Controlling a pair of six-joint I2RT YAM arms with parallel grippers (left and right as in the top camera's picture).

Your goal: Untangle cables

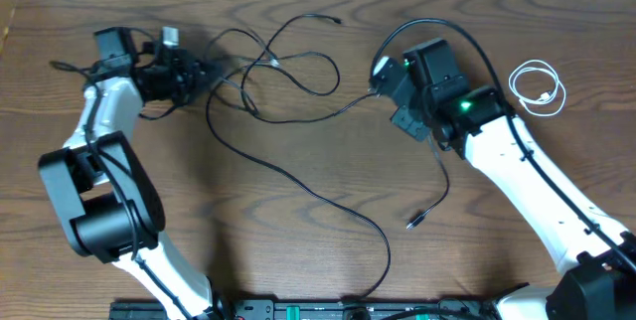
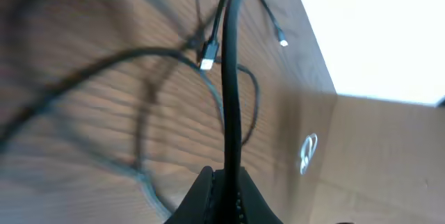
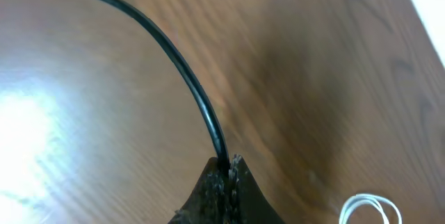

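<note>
On the wood-grain table (image 1: 298, 260), left gripper (image 2: 226, 182) and right gripper (image 3: 226, 165) each clamp black cables (image 2: 229, 78); white cable (image 1: 538, 88) lies coiled at 2 o'clock.

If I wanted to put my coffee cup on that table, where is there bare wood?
Bare wood lies between the left arm and the long black cable, and in the corner past the white cable. The top middle, between the left gripper and right gripper, is crowded with tangled black cables.
</note>
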